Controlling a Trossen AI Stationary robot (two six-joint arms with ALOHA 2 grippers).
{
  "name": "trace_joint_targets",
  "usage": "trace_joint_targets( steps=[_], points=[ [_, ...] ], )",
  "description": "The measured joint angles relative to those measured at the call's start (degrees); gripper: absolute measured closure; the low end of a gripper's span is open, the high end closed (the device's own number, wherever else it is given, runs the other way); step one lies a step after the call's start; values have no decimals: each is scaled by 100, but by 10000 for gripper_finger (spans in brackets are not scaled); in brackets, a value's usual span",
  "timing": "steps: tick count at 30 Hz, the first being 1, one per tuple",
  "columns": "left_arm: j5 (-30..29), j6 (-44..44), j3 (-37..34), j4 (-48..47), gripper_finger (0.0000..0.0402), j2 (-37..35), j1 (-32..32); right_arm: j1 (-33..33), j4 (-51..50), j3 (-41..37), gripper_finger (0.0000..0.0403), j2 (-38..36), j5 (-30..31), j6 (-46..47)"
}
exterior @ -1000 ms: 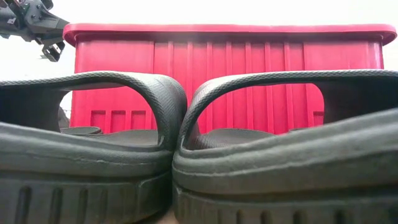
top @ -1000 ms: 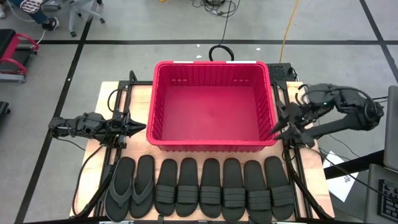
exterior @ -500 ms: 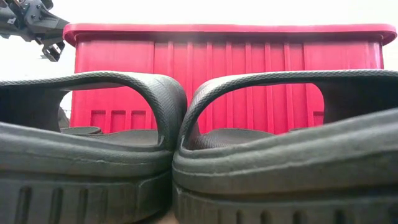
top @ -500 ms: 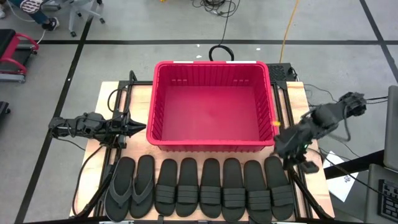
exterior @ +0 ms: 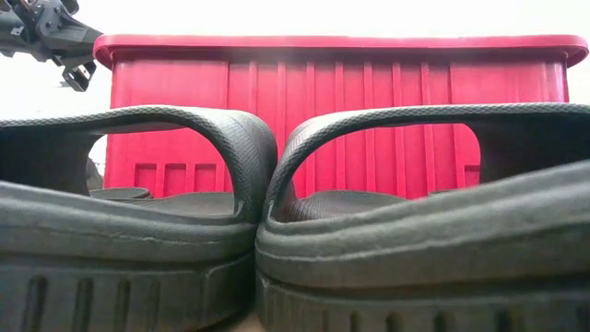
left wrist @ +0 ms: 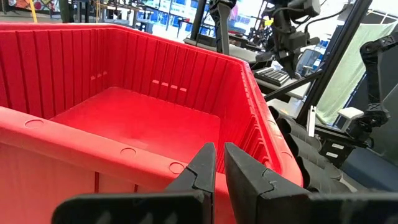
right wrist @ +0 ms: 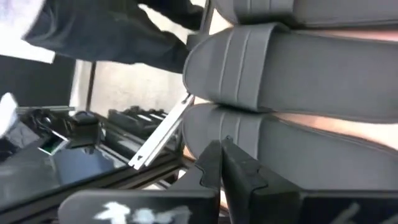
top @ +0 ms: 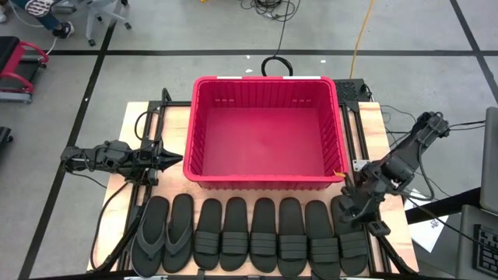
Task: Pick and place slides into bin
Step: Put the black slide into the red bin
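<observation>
The slides lie side by side along the table's near edge. A dark flip-flop pair (top: 163, 233) is at the left, and several black ribbed-band slides (top: 280, 237) lie to its right. The red bin (top: 264, 132) stands behind them. My right gripper (top: 348, 208) is shut and slants down, above the far end of the rightmost slide (top: 352, 241). In the right wrist view its tips (right wrist: 221, 152) hang over that slide's band (right wrist: 298, 143). My left gripper (top: 176, 161) is shut and level, and it points at the bin's left wall (left wrist: 124, 155).
Dark frame rails (top: 148, 132) run along both sides of the table beside the bin. A metal bar (right wrist: 161, 140) and cables lie off the table's right edge, beside the rightmost slide. The low view is filled by two slides (exterior: 277, 231) in front of the bin.
My right gripper has swung from beside the bin's right wall toward the table's near edge and come down, tipping to point downward. It now stands over the rightmost slide, and its fingers have come together. The slides and the bin have not moved.
</observation>
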Motion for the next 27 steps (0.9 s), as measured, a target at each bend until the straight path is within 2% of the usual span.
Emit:
trace_joint_targets(
  steps=[8, 13, 16, 20, 27],
  points=[
    [0, -2, 1, 21, 371, -1, -2, 492, 172, -471, 403, -146, 39, 756],
    [0, -1, 0, 59, 371, 1, -1, 658, 1097, -1180, 398, -243, -586, 1008],
    [0, 0, -1, 70, 371, 1, -2, 731, 1457, -1619, 384, -242, -695, 1263],
    [0, -39, 1, 70, 371, 0, 0, 757, 1752, -2047, 341, -242, -691, 1521],
    [0, -181, -1, 70, 371, -1, 0, 757, 1788, -2382, 230, -242, -472, 1388]
  ],
)
